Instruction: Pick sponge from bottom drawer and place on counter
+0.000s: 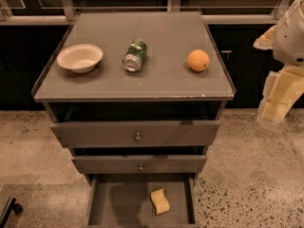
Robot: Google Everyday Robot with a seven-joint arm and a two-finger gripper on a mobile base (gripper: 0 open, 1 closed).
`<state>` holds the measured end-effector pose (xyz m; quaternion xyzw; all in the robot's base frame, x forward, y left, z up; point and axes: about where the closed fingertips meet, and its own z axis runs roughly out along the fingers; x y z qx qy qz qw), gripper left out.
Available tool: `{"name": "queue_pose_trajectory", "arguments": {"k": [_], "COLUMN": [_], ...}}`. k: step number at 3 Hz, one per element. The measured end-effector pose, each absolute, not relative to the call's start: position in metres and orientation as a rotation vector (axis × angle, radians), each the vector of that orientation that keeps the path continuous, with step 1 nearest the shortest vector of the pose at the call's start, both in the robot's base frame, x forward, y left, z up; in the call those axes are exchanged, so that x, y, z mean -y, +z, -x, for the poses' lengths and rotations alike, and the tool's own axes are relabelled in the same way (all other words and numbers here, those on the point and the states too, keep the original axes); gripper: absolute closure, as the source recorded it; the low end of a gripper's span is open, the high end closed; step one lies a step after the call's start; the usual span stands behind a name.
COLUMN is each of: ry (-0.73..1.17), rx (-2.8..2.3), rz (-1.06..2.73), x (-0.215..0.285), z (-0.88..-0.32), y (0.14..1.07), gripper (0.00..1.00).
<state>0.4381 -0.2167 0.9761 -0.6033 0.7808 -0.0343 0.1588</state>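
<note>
The gripper [278, 101] hangs off at the right edge, beside the cabinet and well apart from everything; it's open. The sponge [160, 201] lies on the floor of the pulled-out bottom drawer [118, 203], untouched. Up on the counter [166, 77] sit a bowl [80, 57], a can [135, 56] and an orange [198, 60]. By my read, reach, grasp and placing are all still to do.

Matt counter [161, 75], foam sponge [160, 201], plastic gripper [278, 99] right
</note>
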Motion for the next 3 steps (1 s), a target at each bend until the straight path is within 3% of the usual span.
{"name": "queue_pose_trajectory", "arguments": {"k": [2, 3], "ry": [-0.059, 0.093], "rx": [-2.203, -2.150], "rz": [1.684, 1.620], "x": [0.221, 0.227], "z": [-0.436, -0.424], "y": [0.965, 0.910], "gripper": [0.00, 0.00]}}
